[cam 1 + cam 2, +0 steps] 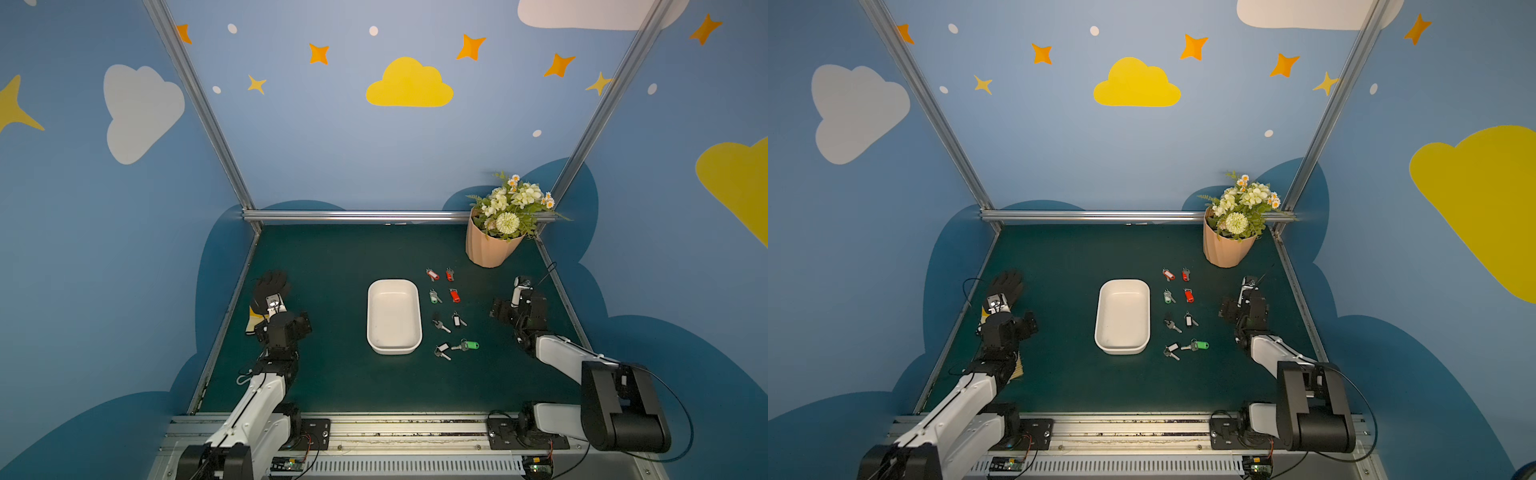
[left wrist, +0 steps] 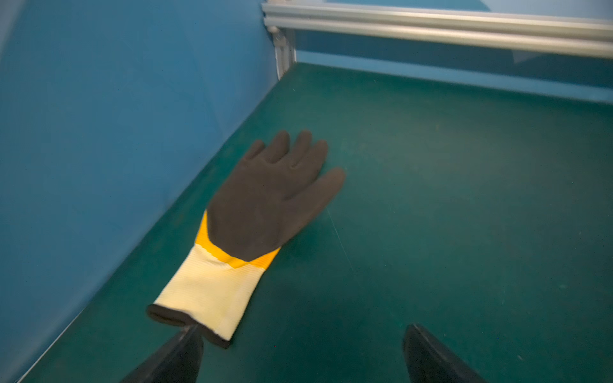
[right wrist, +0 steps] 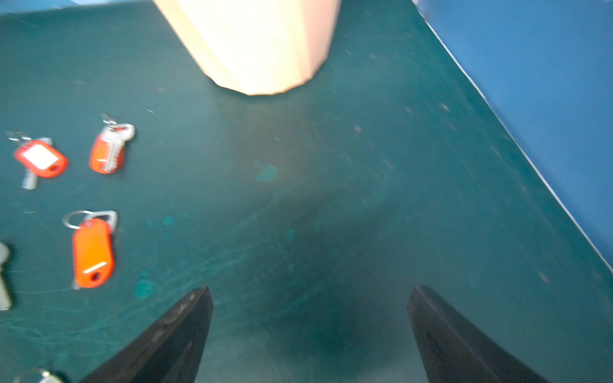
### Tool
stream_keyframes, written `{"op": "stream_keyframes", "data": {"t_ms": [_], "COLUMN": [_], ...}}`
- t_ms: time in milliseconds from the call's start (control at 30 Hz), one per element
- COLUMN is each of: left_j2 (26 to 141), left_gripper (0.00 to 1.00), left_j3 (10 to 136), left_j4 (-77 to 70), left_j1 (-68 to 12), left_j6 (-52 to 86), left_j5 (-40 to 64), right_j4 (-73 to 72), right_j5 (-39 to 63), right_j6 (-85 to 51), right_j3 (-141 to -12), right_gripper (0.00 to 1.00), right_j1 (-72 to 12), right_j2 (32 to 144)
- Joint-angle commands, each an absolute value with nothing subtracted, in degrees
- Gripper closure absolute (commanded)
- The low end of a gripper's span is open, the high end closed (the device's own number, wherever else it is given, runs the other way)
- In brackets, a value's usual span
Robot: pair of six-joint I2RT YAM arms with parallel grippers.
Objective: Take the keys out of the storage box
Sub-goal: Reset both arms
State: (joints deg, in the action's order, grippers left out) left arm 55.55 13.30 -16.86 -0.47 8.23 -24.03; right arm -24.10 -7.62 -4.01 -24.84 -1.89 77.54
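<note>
Seeing the storage box (image 1: 394, 320) empty and eight keys (image 1: 456, 320) at its three o'clock, I judge it done; left gripper (image 2: 303, 328) and right gripper (image 3: 310, 288) gape empty.

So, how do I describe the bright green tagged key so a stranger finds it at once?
Start at the white storage box on the green table; the keys lie in two columns on its flower pot side. In the pair farthest from that pot, take the outer key, not the black-tagged key beside it: its tag is bright green.
</note>
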Motion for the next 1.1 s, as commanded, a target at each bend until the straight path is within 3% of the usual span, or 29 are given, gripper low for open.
{"op": "stream_keyframes", "data": {"t_ms": [0, 100, 233, 333, 433, 500, 1067], "left_j2": [61.9, 67.9, 74.9, 82.8, 90.8, 87.3, 87.9], "left_gripper": [0.00, 0.00, 0.00, 0.00, 0.00, 0.00, 0.00], "left_j3": [14.6, 16.2, 18.0, 20.0, 19.9, 21.3, 21.9], "left_j4": [-30.5, -35.8, -43.0, -47.5, -57.2, -47.9, -48.1], "left_j1": [-0.2, 0.0, 0.2, 0.2, 0.3, 0.5, 0.3], "left_j6": [4.3, 3.0, 2.9, 2.9, 2.7, 3.3, 2.7], "left_j5": [-18.0, -16.2, -11.4, -9.2, -9.6, -9.0, -9.4], "right_j4": [-41.7, -51.0, -45.6, -33.4, -33.8, -33.9, -33.8], "right_j5": [-0.3, -0.2, -0.7, 1.1, 0.8, 0.8, 0.5], "right_j6": [-0.5, -1.3, -2.4, 1.1, 1.5, 1.5, 1.8], "right_j3": [-23.6, -21.4, -23.2, -26.9, -27.0, -27.0, -27.1], "right_gripper": [0.02, 0.02, 0.02, 0.02, 0.02, 0.02, 0.02], "right_j1": [-0.9, -1.0, -1.0, -1.1, -1.5, -1.6, -1.8], "right_j2": [84.3, 87.8, 86.5, 84.0, 84.3, 84.3, 84.4]}}
